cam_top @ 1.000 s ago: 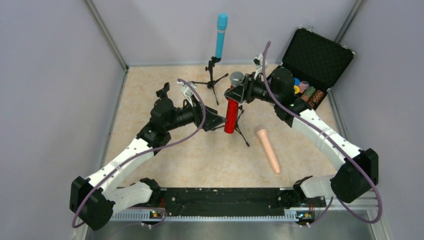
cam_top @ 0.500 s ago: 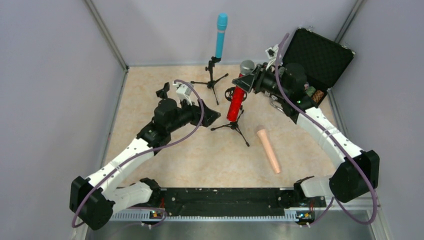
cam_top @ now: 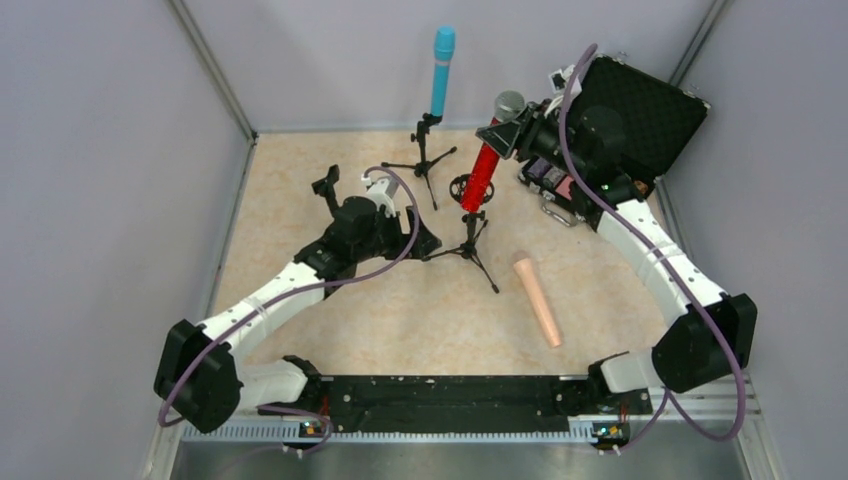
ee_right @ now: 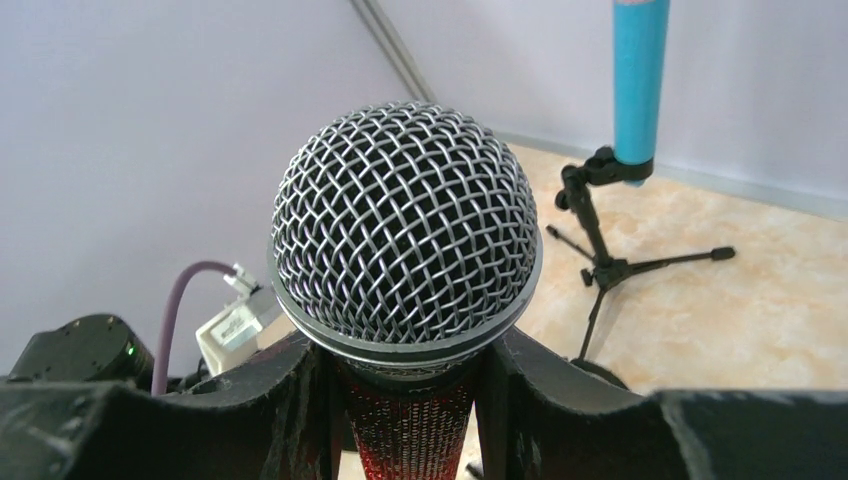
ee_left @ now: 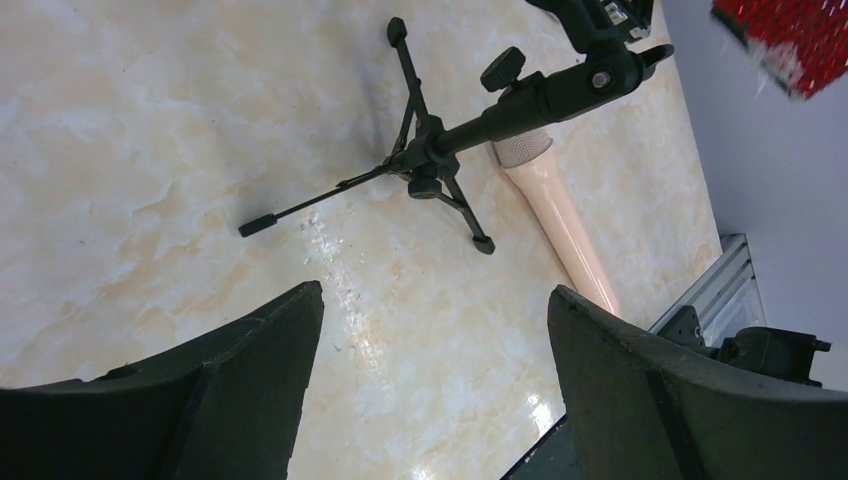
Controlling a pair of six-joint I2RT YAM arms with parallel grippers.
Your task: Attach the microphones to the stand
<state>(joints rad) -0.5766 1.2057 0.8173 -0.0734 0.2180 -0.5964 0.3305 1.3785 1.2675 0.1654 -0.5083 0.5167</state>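
**mic_q:** ok so what's each gripper doing here?

**yam_fan:** The right gripper is pinching the red mic just under its mesh head, with a finger on each side of the glittery body. The mic hangs tilted. Its head is up and back-right of the stand, and its tail end is down by the stand's clip. The left wrist view shows just a patch of the red mic, clear of the stand, so it's not seated.

**mic_q:** and the left one?

**yam_fan:** The left gripper is spread wide with nothing between the fingers. It sits low, just left of the stand's legs, pointed at them.

**mic_q:** where are the other mics?

**yam_fan:** The peach mic lies flat on the table to the right of the stand, with its head near one tripod foot. The teal mic stands upright in the back stand, behind the stand and a bit left. There's also a black case with its lid up, behind-right of the stand, past the right gripper.
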